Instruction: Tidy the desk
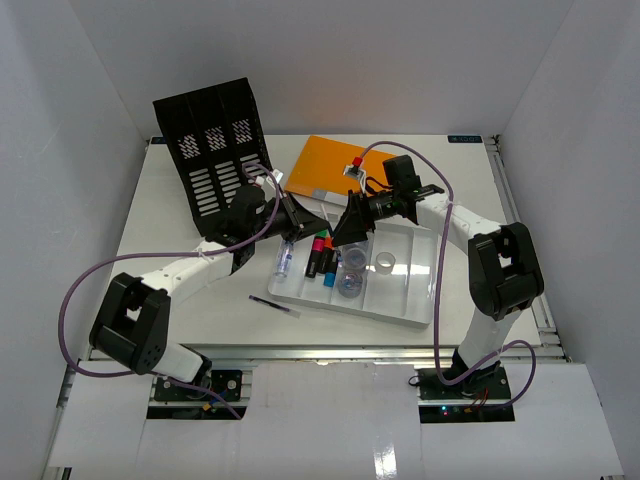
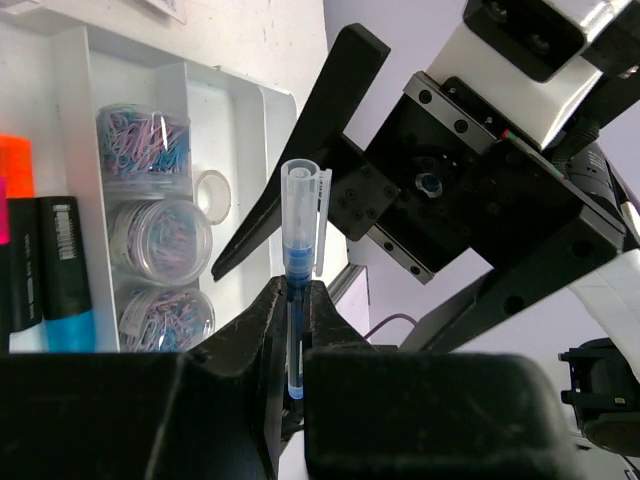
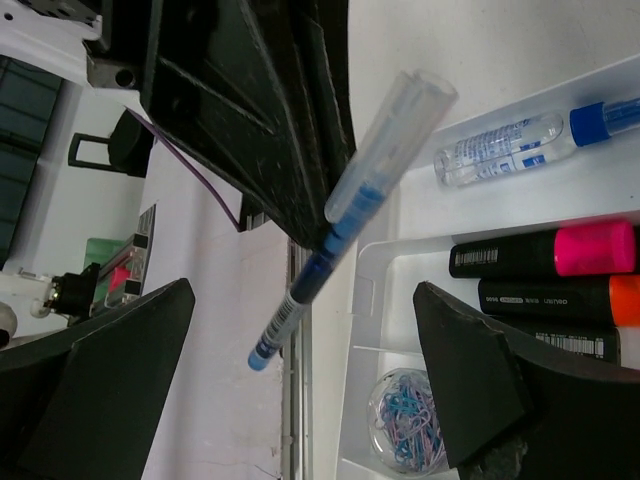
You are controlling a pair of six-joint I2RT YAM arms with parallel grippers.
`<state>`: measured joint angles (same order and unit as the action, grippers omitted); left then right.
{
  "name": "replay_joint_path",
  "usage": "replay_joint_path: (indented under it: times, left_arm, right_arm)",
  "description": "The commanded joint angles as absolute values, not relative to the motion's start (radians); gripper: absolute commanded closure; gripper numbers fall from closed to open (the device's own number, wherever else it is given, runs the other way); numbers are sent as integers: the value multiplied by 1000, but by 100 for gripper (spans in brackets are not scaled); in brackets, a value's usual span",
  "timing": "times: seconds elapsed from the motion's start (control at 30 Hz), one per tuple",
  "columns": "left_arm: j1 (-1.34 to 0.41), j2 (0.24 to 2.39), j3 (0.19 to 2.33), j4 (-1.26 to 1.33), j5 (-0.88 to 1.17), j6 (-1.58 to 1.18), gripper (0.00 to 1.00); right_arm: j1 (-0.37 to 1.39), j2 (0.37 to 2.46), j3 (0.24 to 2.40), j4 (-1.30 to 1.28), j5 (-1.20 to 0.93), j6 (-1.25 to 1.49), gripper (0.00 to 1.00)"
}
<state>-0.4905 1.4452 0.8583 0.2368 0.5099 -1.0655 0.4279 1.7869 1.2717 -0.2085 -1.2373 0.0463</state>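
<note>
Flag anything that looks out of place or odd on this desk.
A thin dark pen lies loose on the desk, just in front of the white tray rather than in it. The black mesh rack at the back left looks tilted.

You're looking into a white box. The left wall, back wall and right wall are plain matte white panels that meet at straight corners. The counter is white, flat and rectangular, and its edges run close to all three walls. A metal front rail runs along the near edge, and a metal side rail runs up the right edge. A small label strip sits at the far right corner, with print too small to read. White panels cover the area in front of the front rail, with seams visible between the sheets. Light is even and diffuse from above, and shadows on the counter are soft.
</note>
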Motion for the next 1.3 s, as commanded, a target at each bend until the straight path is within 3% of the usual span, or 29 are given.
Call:
replay_joint_path:
  times: [0.0,0.33,0.47,0.53,0.6,0.7,0.83,0.97,1.1,1.27]
  left_arm:
    - [-507,1472,893,321,509,-1085,100]
    - [-514,1490,907,338,497,-1072,100]
    - [-515,1484,898,346,497,-1071,100]
    - [-515,1479,894,347,494,-1069,100]
    - [-515,1479,896,344,498,-1053,86]
    - [-515,1473,896,360,523,-1021,45]
    - [-514,1440,880,383,521,-989,17]
    - [-513,1351,843,350,477,-903,13]
    - [-513,1194,790,223,387,-769,13]
    - [-506,975,724,-33,255,-665,13]
  right_arm:
    - [440,1801,1305,-156,-1291,89,13]
    - [443,1807,1285,-89,-1307,163,75]
    - [443,1801,1283,-89,-1305,164,89]
    - [442,1796,1281,-92,-1307,161,91]
    - [439,1786,1272,-92,-1304,151,92]
    - [430,1768,1257,-96,-1290,140,92]
    - [390,1711,1230,-101,-1254,121,92]
    - [333,1630,1203,-193,-1145,20,92]
    - [309,1500,1155,-351,-839,-147,92]
    - [260,1365,1054,-464,-603,-185,92]
